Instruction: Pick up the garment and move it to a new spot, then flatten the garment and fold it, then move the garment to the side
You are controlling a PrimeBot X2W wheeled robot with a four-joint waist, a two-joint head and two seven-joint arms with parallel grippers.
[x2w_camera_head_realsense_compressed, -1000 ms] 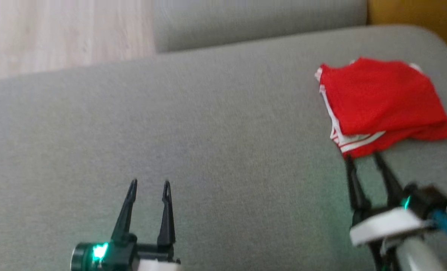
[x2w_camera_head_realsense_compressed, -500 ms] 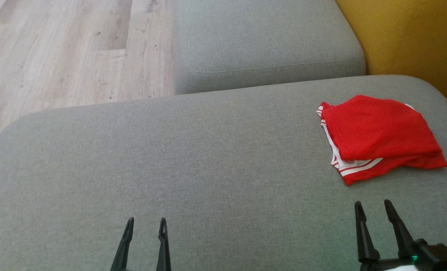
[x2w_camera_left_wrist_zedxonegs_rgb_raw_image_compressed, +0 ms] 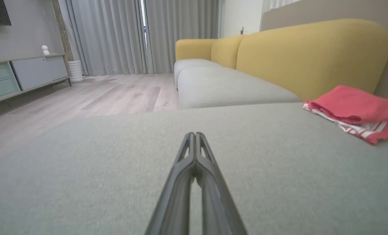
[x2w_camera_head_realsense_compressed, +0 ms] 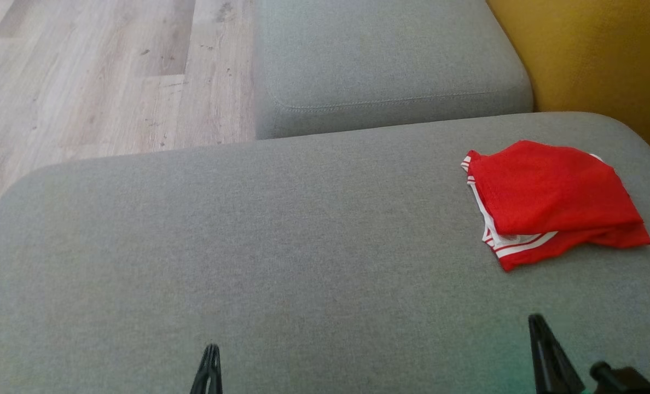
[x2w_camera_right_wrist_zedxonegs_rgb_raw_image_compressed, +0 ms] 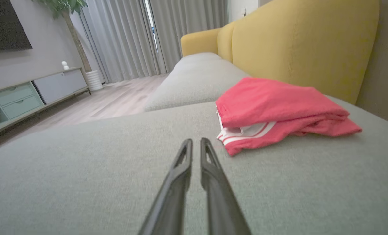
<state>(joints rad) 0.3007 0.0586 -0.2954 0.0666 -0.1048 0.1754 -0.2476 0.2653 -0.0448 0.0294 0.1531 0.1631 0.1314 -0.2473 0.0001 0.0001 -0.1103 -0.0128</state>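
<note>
Nearest, low over the large grey fabric sofa cushion point(x2w_camera_head_realsense_compressed: 303, 246), sit two dark long-fingered pincers. The left pincer point(x2w_camera_left_wrist_zedxonegs_rgb_raw_image_compressed: 196, 134) has its fingers pressed together, and the right pincer point(x2w_camera_right_wrist_zedxonegs_rgb_raw_image_compressed: 196, 142) shows only a thin slit between its fingers. Both are empty. Bare cushion stretches ahead and leftward. One folded red garment point(x2w_camera_head_realsense_compressed: 549, 202) with white stripes lies at the far right, near the cushion's rounded edge. Beyond are a second grey cushion point(x2w_camera_head_realsense_compressed: 379, 54), one yellow backrest point(x2w_camera_head_realsense_compressed: 593, 54) and pale wooden floor point(x2w_camera_head_realsense_compressed: 111, 71).

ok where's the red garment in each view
head view: garment far right, mid-height
left wrist view: garment at right edge, mid-height
right wrist view: garment right of centre, mid-height
shared landmark: yellow backrest next to it
</note>
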